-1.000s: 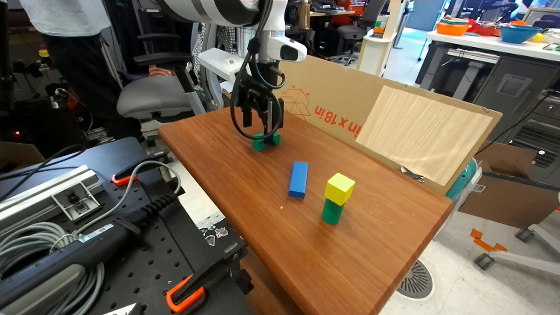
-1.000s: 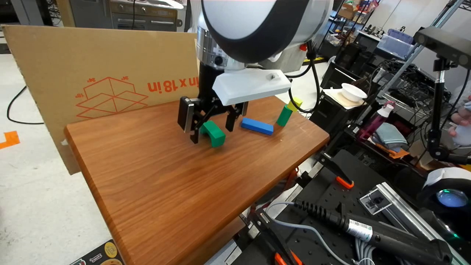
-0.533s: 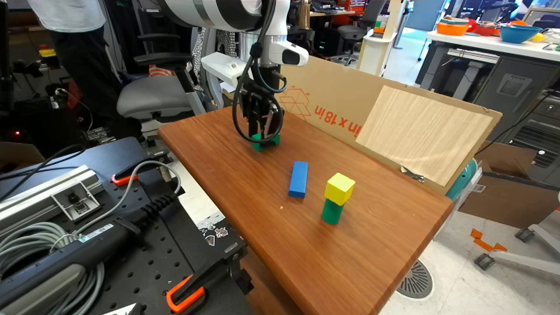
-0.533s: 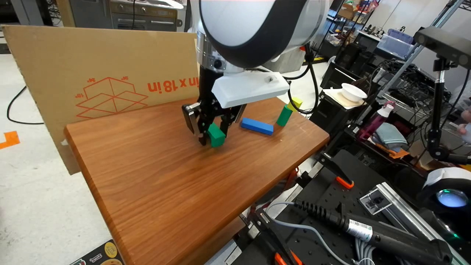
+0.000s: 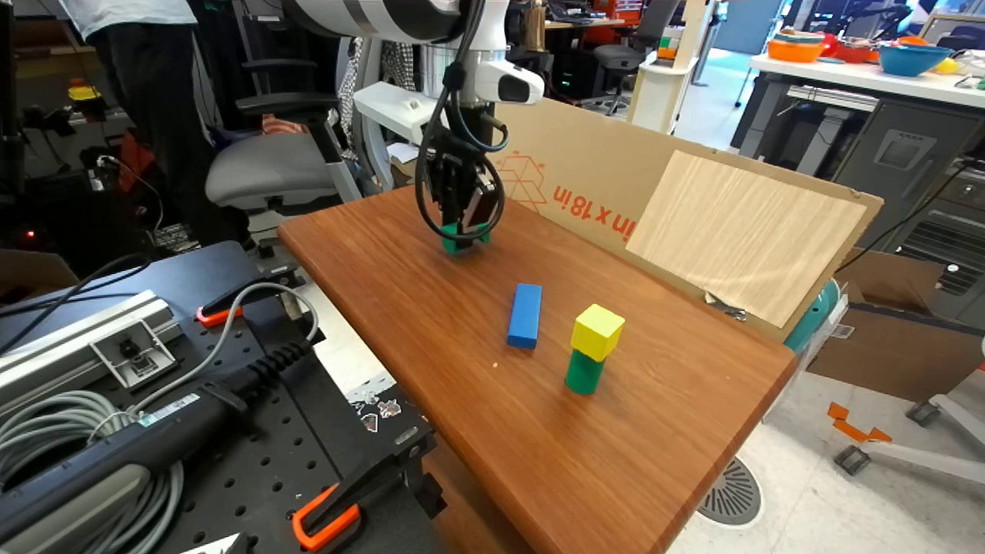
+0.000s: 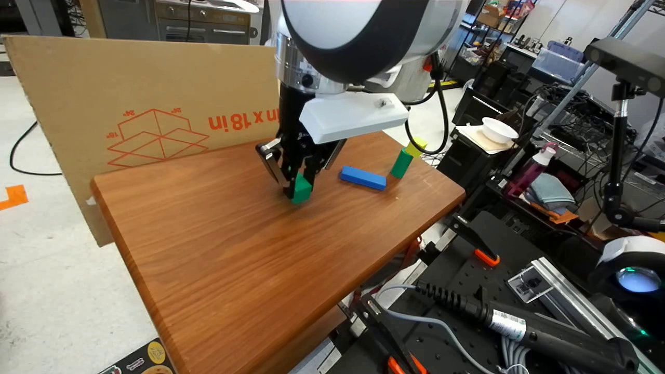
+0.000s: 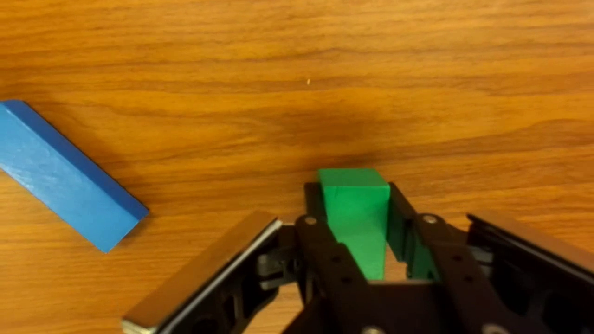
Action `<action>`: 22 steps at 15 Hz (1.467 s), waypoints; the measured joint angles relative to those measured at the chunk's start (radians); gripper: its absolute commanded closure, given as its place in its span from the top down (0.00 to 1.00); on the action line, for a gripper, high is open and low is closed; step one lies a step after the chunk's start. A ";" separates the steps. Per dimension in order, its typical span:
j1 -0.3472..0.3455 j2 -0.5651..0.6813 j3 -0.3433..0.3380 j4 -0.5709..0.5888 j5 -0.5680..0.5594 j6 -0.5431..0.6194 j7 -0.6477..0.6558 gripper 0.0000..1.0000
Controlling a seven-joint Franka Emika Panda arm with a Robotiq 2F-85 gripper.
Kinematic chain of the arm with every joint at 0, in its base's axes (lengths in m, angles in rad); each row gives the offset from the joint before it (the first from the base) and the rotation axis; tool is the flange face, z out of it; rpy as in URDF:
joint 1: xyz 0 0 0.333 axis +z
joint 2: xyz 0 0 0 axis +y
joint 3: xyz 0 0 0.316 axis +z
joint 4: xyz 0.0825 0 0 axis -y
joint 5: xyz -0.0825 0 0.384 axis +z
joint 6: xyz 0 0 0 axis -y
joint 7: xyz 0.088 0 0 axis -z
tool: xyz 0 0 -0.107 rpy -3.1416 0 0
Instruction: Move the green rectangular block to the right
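Observation:
In the wrist view my gripper (image 7: pixel 356 204) is shut on the green rectangular block (image 7: pixel 356 218), one finger pressed to each side near its end. Seen from outside, the block (image 6: pixel 301 190) looks slightly raised off the wooden table, though its underside is partly hidden. In an exterior view, green parts of the block (image 5: pixel 452 243) show below the gripper (image 5: pixel 466 228), the rest covered by fingers and a looped cable.
A blue elongated block (image 5: pixel 525 316) lies on the wooden table (image 6: pixel 234 249). Beyond it stands a green cylinder (image 5: pixel 584 374) capped by a yellow cube (image 5: pixel 597 332). A cardboard sheet (image 6: pixel 150 88) rises along one table edge. A black pegboard bench (image 5: pixel 262 446) adjoins another side.
The gripper's fingers have come together from wide apart onto the green rectangular block. Block and gripper have then shifted slightly upward. The blue block and the yellow-capped cylinder stay put.

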 measured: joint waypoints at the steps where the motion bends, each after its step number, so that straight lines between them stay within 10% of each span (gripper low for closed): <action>1: -0.003 -0.010 0.002 -0.003 0.000 -0.002 -0.015 0.09; 22: -0.292 -0.165 -0.018 -0.110 -0.030 -0.244 -0.745 0.09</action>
